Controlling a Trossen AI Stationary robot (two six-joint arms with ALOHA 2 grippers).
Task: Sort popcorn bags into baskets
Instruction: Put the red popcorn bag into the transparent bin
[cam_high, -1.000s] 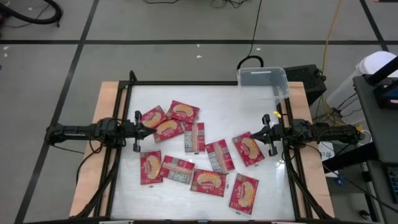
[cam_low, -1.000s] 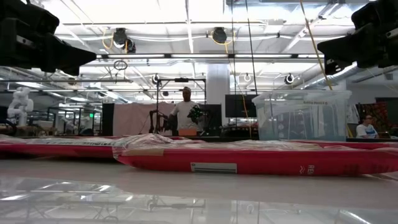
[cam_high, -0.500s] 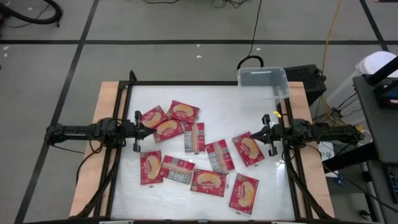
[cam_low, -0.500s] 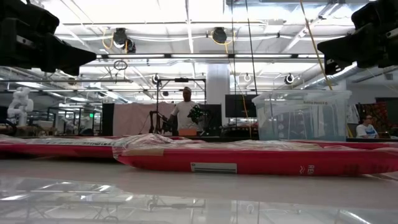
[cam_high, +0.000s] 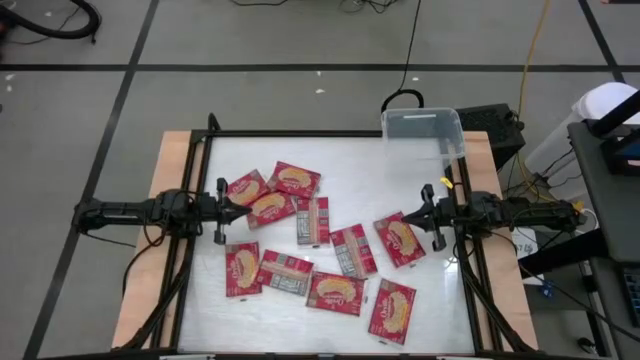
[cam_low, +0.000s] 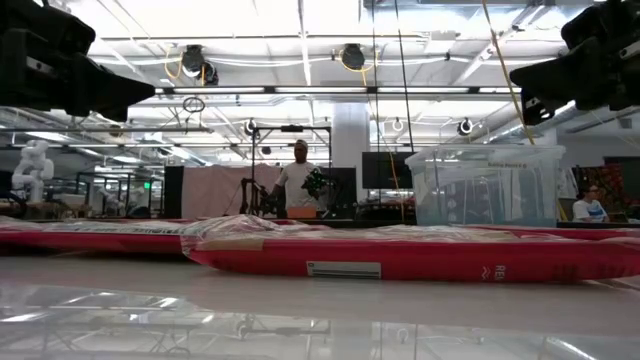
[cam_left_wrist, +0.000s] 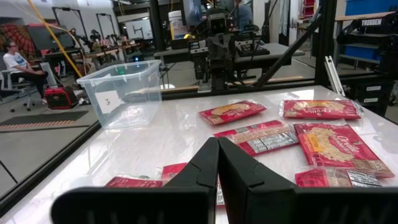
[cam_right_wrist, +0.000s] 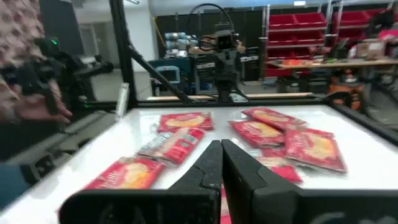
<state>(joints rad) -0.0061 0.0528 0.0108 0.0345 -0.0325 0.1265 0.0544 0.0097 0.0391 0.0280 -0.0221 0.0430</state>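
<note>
Several red popcorn bags lie flat and scattered on the middle of the white table, some with the greyish printed back up. The left wrist view shows the bags, as do the right wrist view and the low view. The clear plastic bin stands at the table's far right corner. My left gripper hovers shut at the left side of the pile. My right gripper hovers shut at the right side. Both are held above the table.
A black box sits just beyond the bin, off the table's far right corner. Bare white table stretches between the bags and the far edge. A black frame borders the table. A person stands in the room behind.
</note>
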